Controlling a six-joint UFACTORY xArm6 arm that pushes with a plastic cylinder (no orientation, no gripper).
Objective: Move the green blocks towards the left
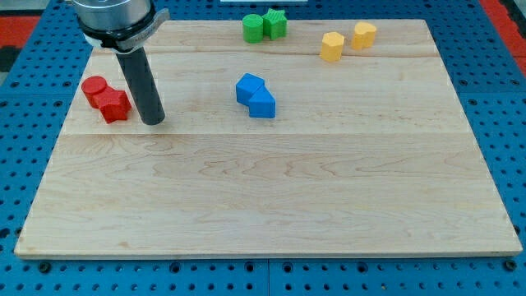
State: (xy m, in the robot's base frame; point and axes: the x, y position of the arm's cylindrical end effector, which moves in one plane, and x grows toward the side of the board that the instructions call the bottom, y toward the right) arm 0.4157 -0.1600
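Two green blocks sit together at the view's top, near the board's far edge: a green cylinder (252, 28) and a green star-shaped block (275, 22) touching its right side. My tip (154, 121) rests on the board at the view's left, far from the green blocks. It stands just right of a red star-shaped block (114, 104) and a red cylinder (95, 88). The tip does not touch the red star.
Two blue blocks (256, 95) lie together near the board's middle. Two yellow blocks (332, 45) (364, 34) sit at the view's top right. The wooden board (271, 205) lies on a blue pegboard table. The arm's body (115, 20) hangs over the top left.
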